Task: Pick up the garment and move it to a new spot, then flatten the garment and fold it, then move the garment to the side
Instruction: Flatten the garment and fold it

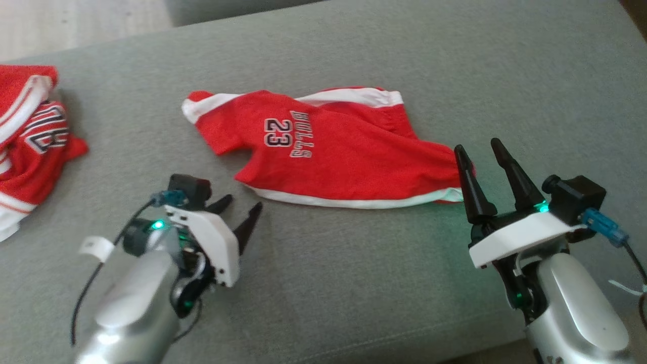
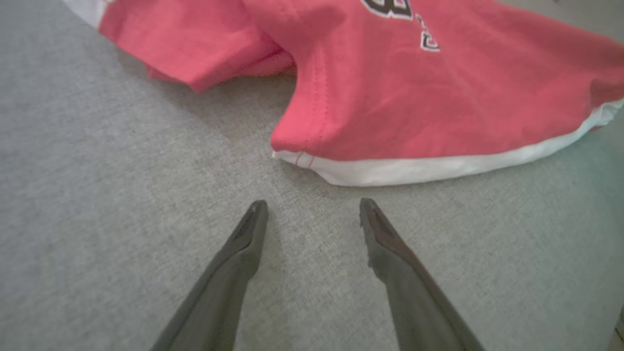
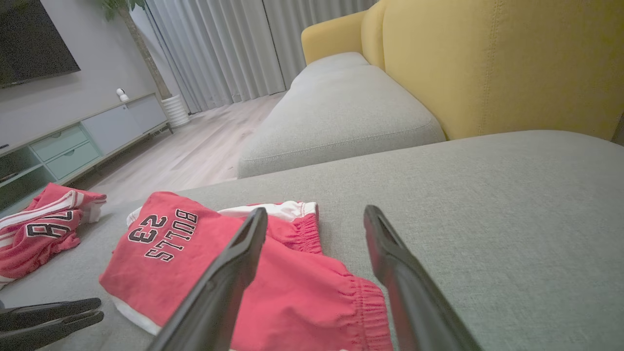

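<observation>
Small red jersey shorts with white trim and "BULLS 23" print (image 1: 328, 146) lie spread on the grey fabric sofa cushion (image 1: 354, 283), roughly mid-cushion. The long side runs left to right in front of the robot, with the white-edged hem toward it. They are mostly flat, not neat: the far layer pokes out at the back, there is puckering near the elastic waistband on the robot's right, and one leg opening curls on its left. No fold is visible.

Left gripper (image 1: 244, 202) is low over bare cushion, just beside the near left hem corner. Its fingers are spread, empty and apart from the cloth. The left wrist view confirms it: left gripper (image 2: 313, 203) tips have grey fabric between them, and the shorts (image 2: 414, 107) hem is just ahead, not touched.

Right gripper (image 1: 477, 144) is at the waistband end, fingers spread wide and clamping nothing. Its inner finger overlaps the red edge in the head view. The right wrist view has the right gripper (image 3: 316, 209) looking over the gathered waistband of the shorts (image 3: 146, 268). I cannot tell if a tip touches the cloth.

A second crumpled red-and-white jersey garment (image 1: 30, 146) sits at the cushion's left edge, well apart.

Progress, as a judgement: I cannot tell whether the pickup and move are done. The shorts look laid out, with flattening roughly in hand or near its end. Folding and the move to the side are both left. Both grippers sit at opposite ends of the near edge, which looks like a setup for pinching corners.
</observation>
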